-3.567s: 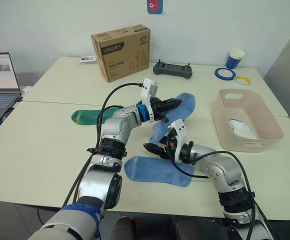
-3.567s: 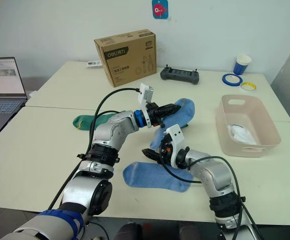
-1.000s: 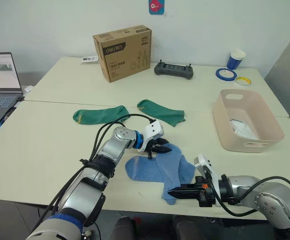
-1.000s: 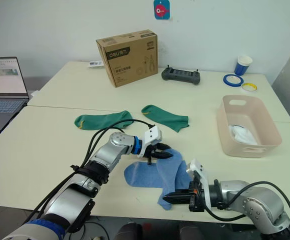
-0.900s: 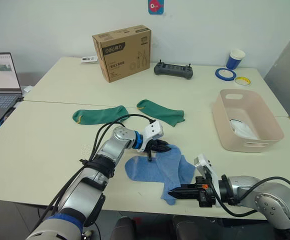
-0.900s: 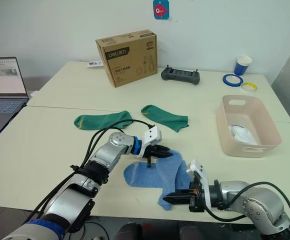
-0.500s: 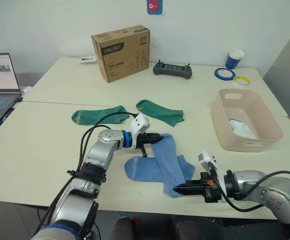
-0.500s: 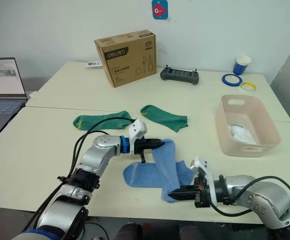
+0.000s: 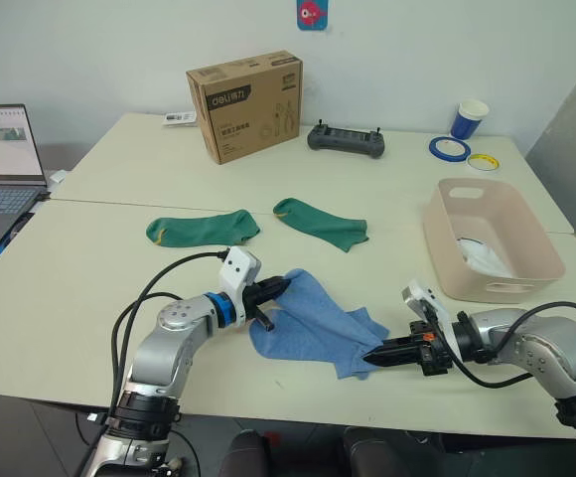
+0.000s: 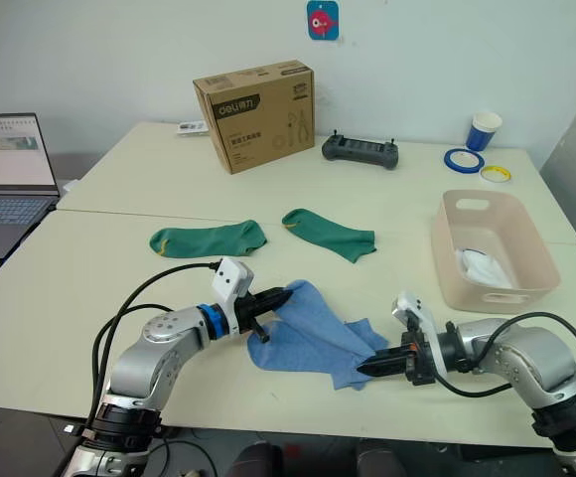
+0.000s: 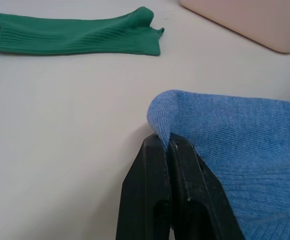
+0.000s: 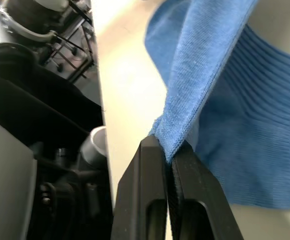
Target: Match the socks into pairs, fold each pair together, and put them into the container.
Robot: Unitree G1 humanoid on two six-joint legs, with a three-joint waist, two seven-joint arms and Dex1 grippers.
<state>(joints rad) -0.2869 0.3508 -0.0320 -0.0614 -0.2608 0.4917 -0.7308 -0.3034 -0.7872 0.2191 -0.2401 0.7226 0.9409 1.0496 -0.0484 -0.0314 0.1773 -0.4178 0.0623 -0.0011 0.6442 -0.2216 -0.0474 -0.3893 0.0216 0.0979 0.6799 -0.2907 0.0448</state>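
Between both pinching grippers stretches a blue sock (image 9: 318, 323).

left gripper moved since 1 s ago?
Yes. The left gripper, shut on a blue sock, has pulled back toward the robot's left, farther from the pink basin and the near green sock.

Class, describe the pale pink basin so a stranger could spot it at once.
Start at the cream table and move to its right side. The pink basin stands there, nearer than the blue cup and tape rolls. It is the table's one open tub, with slot handles and something white inside, unlike the closed cardboard box.
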